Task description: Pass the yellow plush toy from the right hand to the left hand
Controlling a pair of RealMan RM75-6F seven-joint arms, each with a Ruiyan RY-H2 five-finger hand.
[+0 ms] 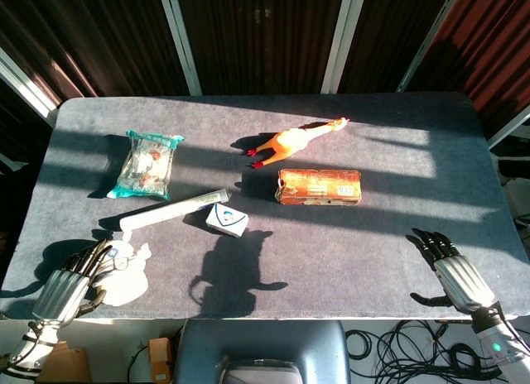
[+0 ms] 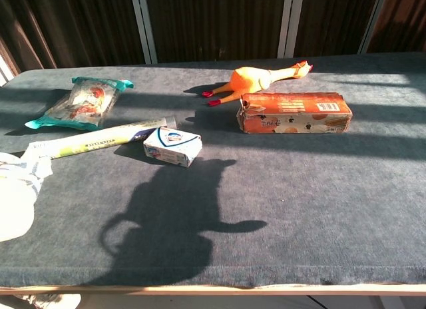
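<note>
So the yellow plush toy (image 1: 126,275) is out of my left hand (image 1: 68,286) now, down at the near-left corner of the worktop (image 1: 348,243). My right hand (image 1: 454,275) holds nothing, fingers apart, near-right. Handover looks basically done; next is just moving the left hand clear.
</note>
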